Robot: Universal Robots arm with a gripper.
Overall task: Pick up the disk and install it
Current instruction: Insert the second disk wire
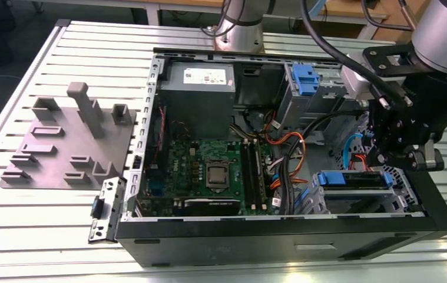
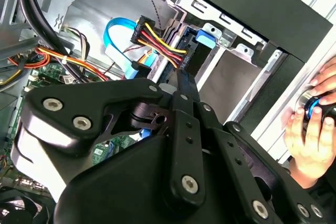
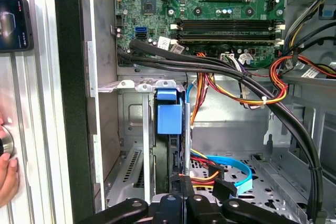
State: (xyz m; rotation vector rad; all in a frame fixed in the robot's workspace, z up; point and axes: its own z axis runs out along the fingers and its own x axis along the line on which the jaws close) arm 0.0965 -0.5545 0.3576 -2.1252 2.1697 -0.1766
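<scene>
The disk [image 1: 353, 179] sits in the lower drive cage at the front of the open computer case, on the exterior view's right. Its bright blue carrier end [image 3: 169, 112] faces out of the slot, and the silver body is hidden inside the cage. My gripper [image 1: 380, 163] hangs just above that cage. In both wrist views its black fingers [image 2: 182, 80] lie together, shut on nothing, a short way from the blue carrier end [image 2: 206, 38]. Whether the tips touch the carrier I cannot tell.
Red, yellow and black power cables [image 2: 157, 43] and a blue data cable [image 3: 233, 169] run close to the fingers. The motherboard [image 1: 215, 171], a grey power supply [image 1: 199, 76] and an upper cage with a blue tab [image 1: 305, 79] are inside the case. A grey fixture block [image 1: 66, 147] lies on the table. A person's hand [image 2: 310, 129] rests beside the case.
</scene>
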